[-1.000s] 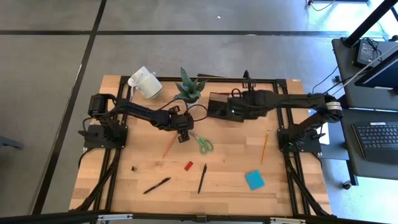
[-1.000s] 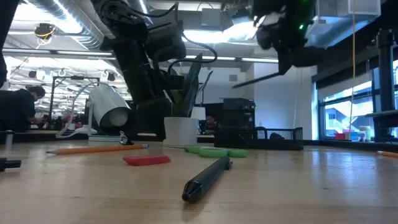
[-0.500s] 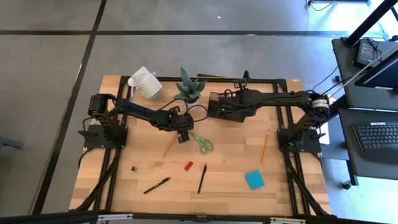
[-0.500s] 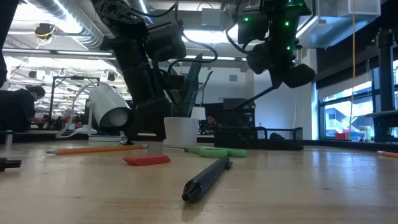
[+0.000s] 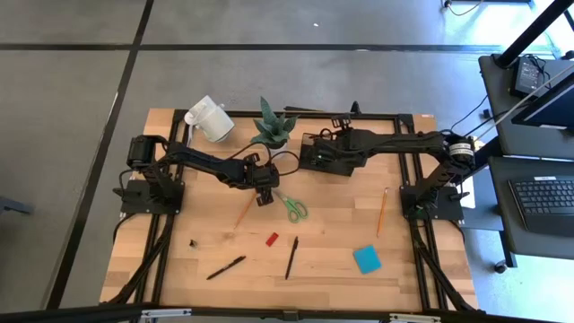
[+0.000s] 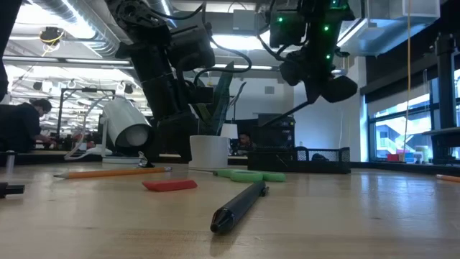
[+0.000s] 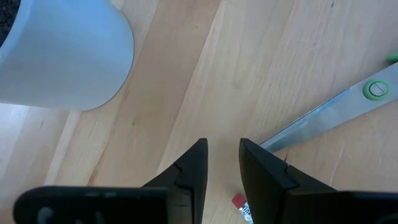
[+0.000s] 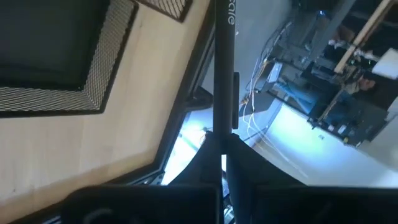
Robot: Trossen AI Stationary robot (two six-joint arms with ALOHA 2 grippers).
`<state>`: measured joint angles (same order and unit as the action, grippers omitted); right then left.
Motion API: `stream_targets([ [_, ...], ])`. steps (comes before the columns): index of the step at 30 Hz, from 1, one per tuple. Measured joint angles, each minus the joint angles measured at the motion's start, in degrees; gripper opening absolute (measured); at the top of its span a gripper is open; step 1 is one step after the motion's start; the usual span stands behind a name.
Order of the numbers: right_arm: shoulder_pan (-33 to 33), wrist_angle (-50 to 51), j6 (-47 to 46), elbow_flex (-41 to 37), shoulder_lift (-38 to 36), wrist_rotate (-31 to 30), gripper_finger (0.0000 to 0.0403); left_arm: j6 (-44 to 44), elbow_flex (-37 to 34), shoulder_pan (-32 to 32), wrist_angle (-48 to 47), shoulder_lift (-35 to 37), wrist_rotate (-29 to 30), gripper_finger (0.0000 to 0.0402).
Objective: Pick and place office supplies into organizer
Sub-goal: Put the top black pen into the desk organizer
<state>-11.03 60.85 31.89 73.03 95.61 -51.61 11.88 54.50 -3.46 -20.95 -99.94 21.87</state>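
— Above the organizer (image 5: 316, 152), what is held by the right gripper (image 8: 222, 144)?
— A slim black pen (image 8: 224, 68), pinched tight, slanting down toward the black mesh box.
— And the left gripper (image 7: 222, 163)?
— Fingers are parted, nothing held, lowered over the pencil (image 5: 244, 212) beside the green-handled scissors (image 5: 293, 207).

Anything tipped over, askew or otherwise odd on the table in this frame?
No: the white desk lamp stands on its base at the table's far-left corner, beside the upright white-potted spiky plant. Nothing looks spilled. The rest is just loose supplies scattered flat on the wood, such as the green-handled scissors.
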Motion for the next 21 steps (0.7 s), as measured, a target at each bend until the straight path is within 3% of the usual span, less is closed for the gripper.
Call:
stream_targets([
  [14, 0.0, -3.7, 3.6, 0.0, 7.3, 0.5, 0.0006, 0.0, 0.0, 0.0, 0.2, 0.0, 0.0, 0.0086],
  [21, 0.0, -3.5, 4.8, 0.0, 7.4, 0.7, 0.0063, 0.0, 0.0, 0.0, 0.2, 0.0, 0.0, 0.0086],
])
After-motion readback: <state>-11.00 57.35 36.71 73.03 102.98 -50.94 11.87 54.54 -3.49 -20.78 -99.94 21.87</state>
